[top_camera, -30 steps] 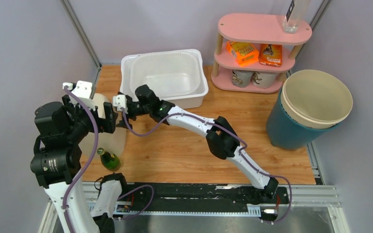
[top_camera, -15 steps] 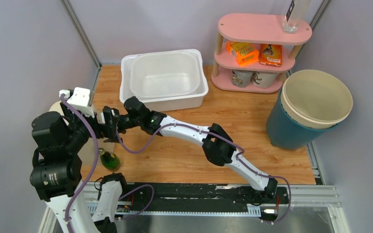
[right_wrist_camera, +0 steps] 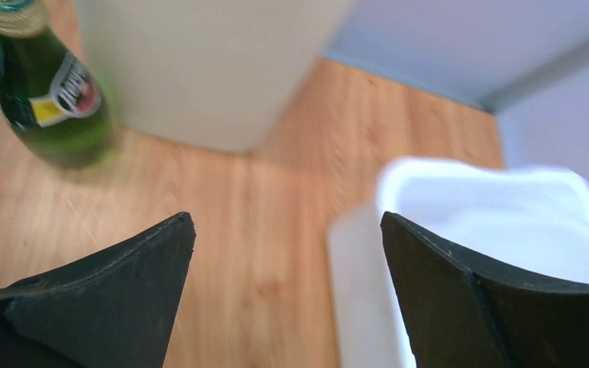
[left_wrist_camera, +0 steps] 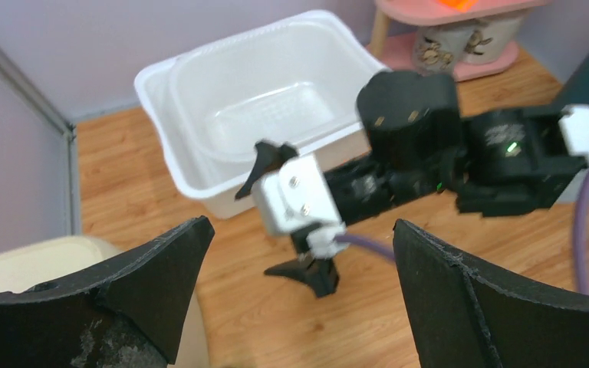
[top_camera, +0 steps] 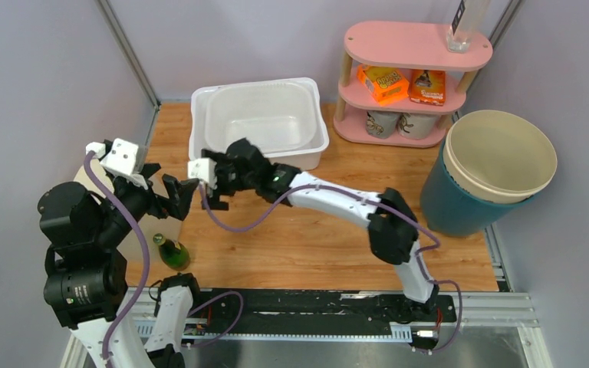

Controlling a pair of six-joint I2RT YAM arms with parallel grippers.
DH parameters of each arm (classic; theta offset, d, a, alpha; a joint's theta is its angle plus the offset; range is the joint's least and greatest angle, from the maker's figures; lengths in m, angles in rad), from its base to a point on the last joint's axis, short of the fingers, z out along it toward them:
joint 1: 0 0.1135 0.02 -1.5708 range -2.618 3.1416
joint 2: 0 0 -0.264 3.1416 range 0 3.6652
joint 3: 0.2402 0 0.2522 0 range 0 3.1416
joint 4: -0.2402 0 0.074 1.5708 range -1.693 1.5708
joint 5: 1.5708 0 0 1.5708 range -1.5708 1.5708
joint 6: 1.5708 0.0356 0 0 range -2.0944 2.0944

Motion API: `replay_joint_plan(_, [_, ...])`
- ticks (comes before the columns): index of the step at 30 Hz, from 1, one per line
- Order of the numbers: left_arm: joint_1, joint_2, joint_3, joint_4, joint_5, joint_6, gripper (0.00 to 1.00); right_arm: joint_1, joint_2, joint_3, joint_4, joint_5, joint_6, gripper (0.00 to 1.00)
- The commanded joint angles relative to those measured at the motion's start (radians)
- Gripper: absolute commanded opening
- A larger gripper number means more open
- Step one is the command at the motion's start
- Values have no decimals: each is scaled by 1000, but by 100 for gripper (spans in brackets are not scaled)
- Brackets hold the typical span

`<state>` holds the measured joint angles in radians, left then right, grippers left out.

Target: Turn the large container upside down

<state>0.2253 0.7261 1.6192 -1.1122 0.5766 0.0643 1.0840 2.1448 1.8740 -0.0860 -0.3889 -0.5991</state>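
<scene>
Aloft, left hand (top_camera: 170,184), right hand (top_camera: 208,182) agape

Matt cream container (right_wrist_camera: 207,69) (wood-grain table (top_camera: 291,238))

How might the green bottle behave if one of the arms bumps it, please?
The green bottle stands upright and looks tall and narrow, so a bump would probably tip it and let it roll. It appears to be smooth glass, so likely slippery and breakable.
</scene>
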Motion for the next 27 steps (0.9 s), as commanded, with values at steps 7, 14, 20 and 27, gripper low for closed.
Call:
replay_joint_plan(7, [9, 18, -118, 397, 407, -326, 100, -171, -676, -117, -595, 706, -47, 98])
replay_joint_plan(14, [-42, 104, -222, 574, 439, -386, 100, -490, -823, -113, -844, 934, 47, 90])
replay_joint_plan(20, [-329, 193, -240, 576, 243, -336, 100, -711, -860, -145, -1004, 842, 62, 85])
replay_joint_plan(27, [-510, 284, -321, 644, 176, -429, 98, -833, -805, -138, -1022, 816, 71, 77])
